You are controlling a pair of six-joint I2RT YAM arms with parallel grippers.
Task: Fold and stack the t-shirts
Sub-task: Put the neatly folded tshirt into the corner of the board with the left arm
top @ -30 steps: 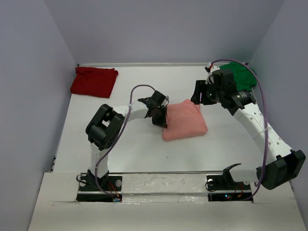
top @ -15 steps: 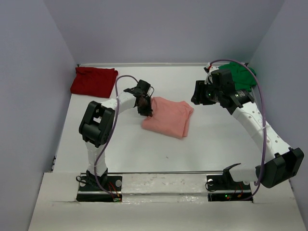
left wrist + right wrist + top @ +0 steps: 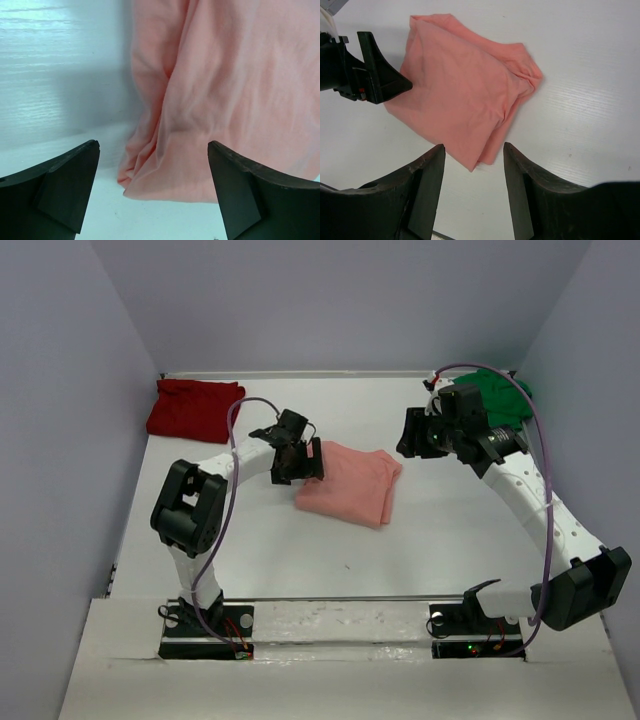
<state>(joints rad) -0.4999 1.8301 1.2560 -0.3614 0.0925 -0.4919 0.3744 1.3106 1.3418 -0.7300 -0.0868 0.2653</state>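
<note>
Left gripper (image 3: 304,464): wide open, empty, at pink shirt (image 3: 352,486) left edge.
Right gripper (image 3: 411,434): part open, empty.
Next grip: pinch all layers together.

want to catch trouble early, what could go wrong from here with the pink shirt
The open left claw sits at the rumpled edge of the salmon-pink shirt, so pulling away could snag it and undo the fold. The dark red shirt lies far off in a corner; carrying the pink one there may unfold it.
</note>
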